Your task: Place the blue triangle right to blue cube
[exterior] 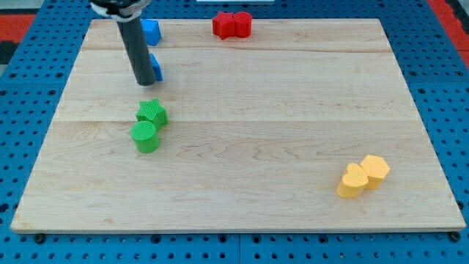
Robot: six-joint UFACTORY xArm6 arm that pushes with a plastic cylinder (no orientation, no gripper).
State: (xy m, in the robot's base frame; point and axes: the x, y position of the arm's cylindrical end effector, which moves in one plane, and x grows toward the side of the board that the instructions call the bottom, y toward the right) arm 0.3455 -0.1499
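Note:
A blue cube (151, 31) sits near the view's top left edge of the wooden board, partly hidden behind my rod. A second blue block, the blue triangle (157, 68), lies below it, mostly hidden by the rod. My tip (144, 81) rests on the board right against the triangle's left side, below the cube.
Two red blocks (231, 24) touch each other at the view's top centre. A green star-like block (152, 112) and a green cylinder (145, 137) stand together left of centre. Two yellow blocks (363, 176) sit at the lower right. The wooden board (293, 110) lies on a blue pegboard.

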